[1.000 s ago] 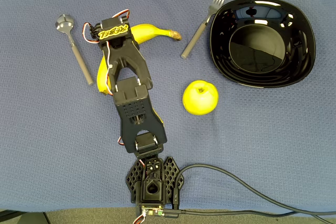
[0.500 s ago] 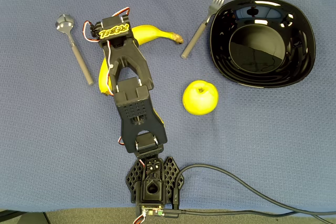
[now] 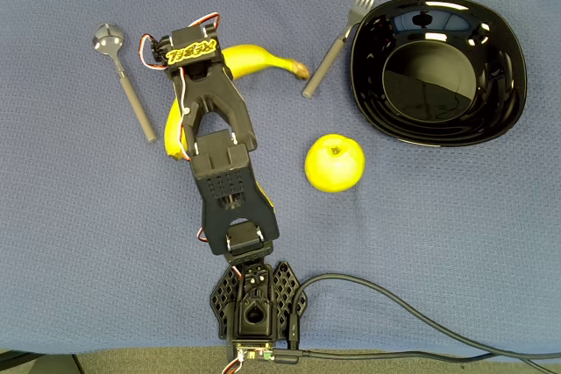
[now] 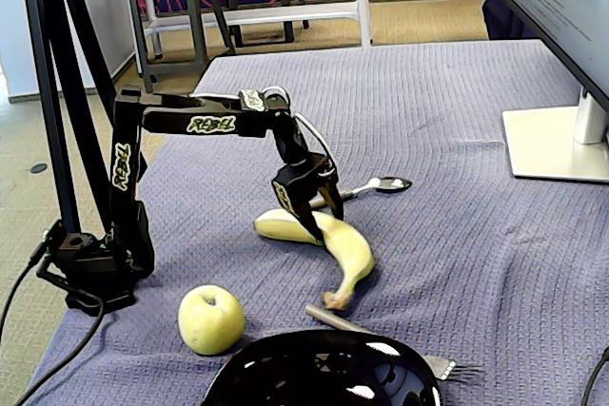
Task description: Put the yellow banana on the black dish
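The black dish (image 3: pixel 438 67) sits at the upper right of the overhead view with nothing inside its deep round centre but reflections; in the fixed view its glossy rim (image 4: pixel 324 373) shows at the bottom edge. A fork (image 3: pixel 337 37) lies just beside the dish's left edge, tines pointing away from the arm's base. The yellow banana (image 3: pixel 259 57) lies on the blue cloth-covered surface (image 3: pixel 456 243), well apart from the dish, its brown stem tip pointing toward the fork handle. The overhead view hides the banana's middle under the arm, while the fixed view shows the gripper (image 4: pixel 314 211) lowered onto the banana (image 4: pixel 347 249), its fingers straddling the fruit at its bend; whether they press it I cannot tell. A yellow-green apple (image 3: pixel 334 163) rests between arm and dish. A spoon (image 3: pixel 123 76) lies left of the gripper.
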You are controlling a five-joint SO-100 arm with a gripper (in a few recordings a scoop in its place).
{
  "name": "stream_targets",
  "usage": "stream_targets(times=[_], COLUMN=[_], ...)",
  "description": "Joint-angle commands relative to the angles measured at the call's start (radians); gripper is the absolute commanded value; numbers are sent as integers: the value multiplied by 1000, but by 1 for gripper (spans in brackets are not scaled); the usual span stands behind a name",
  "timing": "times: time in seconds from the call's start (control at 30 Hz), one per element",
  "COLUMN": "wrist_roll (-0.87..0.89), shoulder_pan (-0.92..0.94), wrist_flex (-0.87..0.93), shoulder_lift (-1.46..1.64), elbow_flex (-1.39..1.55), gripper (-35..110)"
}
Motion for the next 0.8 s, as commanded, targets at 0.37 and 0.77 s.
stream_targets(times=[0.37,0.77], wrist_roll=[86,141], shoulder_pan=[-17,15], wrist_flex=[91,219], shoulder_lift=[249,489], elbow_flex=[-146,-140], gripper=[0,0])
